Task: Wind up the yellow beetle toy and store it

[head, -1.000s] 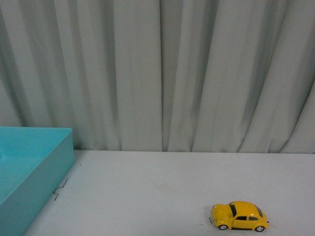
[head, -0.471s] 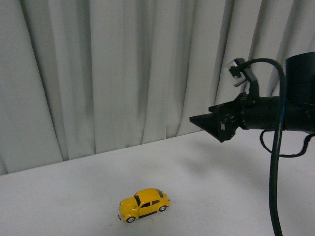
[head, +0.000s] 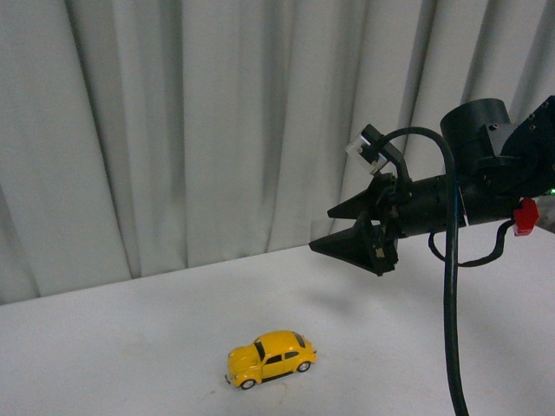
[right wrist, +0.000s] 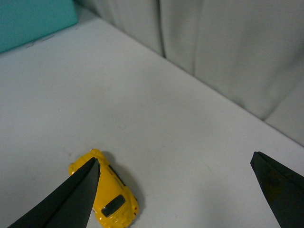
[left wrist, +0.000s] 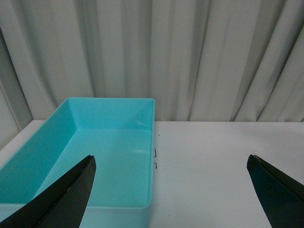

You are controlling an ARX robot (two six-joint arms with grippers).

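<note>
On the white table [head: 130,347] before a pale pleated curtain [head: 217,130], the yellow beetle toy [head: 270,358] stands on its four wheels, nose turned toward our left side, with nothing touching it. Our right gripper [head: 321,231] hangs in the air above the table, reaching in from the right of the front view, its two dark pointed fingers spread well apart and holding nothing. From that view the toy lies lower than the fingertips and a little to their left, clearly apart from them. Seen from the right wrist, the yellow beetle toy [right wrist: 107,194] sits on the table beneath the right gripper [right wrist: 175,156], close by the tip of one finger, which covers part of the car's front, so the car lies toward that finger and not in the middle of the gap. A black cable [head: 449,303] loops down from the right arm. Our left gripper [left wrist: 171,157] shows only in its own wrist view, likewise wide open and empty, facing a teal box [left wrist: 111,116] that rests on the table near the curtain; a corner of the same teal box [right wrist: 33,19] appears at the edge of the right wrist view, well apart from the toy.
</note>
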